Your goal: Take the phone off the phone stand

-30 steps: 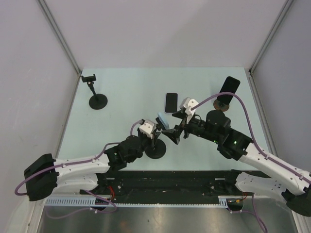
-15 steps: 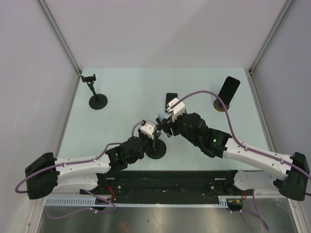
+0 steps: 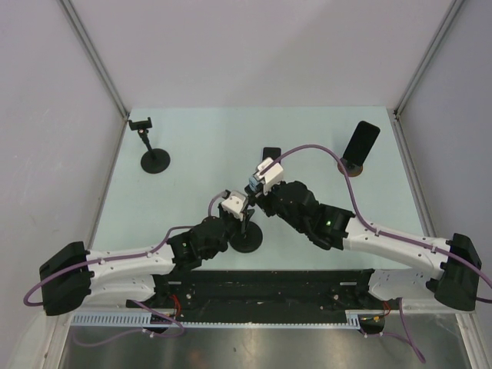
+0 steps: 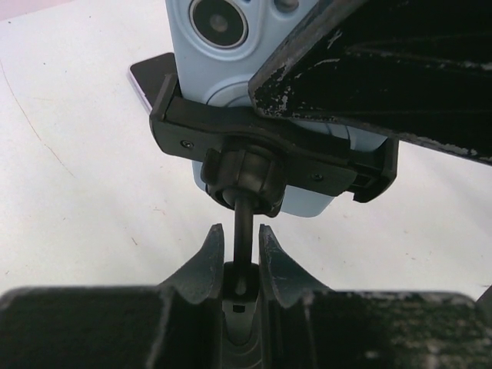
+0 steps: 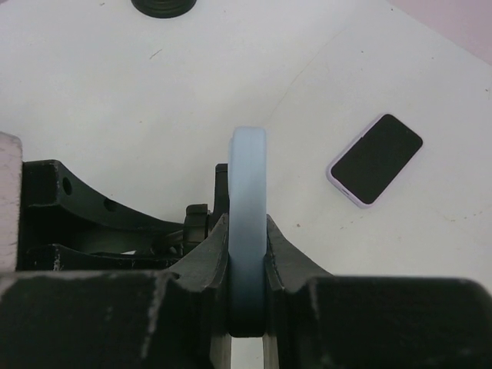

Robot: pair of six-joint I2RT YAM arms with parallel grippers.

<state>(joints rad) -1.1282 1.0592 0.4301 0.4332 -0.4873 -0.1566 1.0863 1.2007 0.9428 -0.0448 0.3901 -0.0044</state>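
Note:
A light blue phone (image 4: 223,31) sits upright in the black clamp (image 4: 231,131) of the phone stand, whose round base (image 3: 247,240) rests on the table near the front middle. My left gripper (image 4: 241,231) is shut on the stand's thin stem, just below the ball joint. My right gripper (image 5: 247,223) is shut on the phone (image 5: 247,192), its two fingers pressed against the front and back faces from the right. In the top view the right gripper (image 3: 257,196) is directly over the stand, and the left gripper (image 3: 243,217) is beside it.
A lilac-cased phone (image 5: 376,159) lies flat, screen up, behind the stand. A second, empty stand (image 3: 154,161) stands at the back left. A black phone (image 3: 361,142) leans on a third stand at the back right.
My right arm swung left over the stand and its jaws closed from wide open onto the blue phone. The left gripper kept its grip on the stem.

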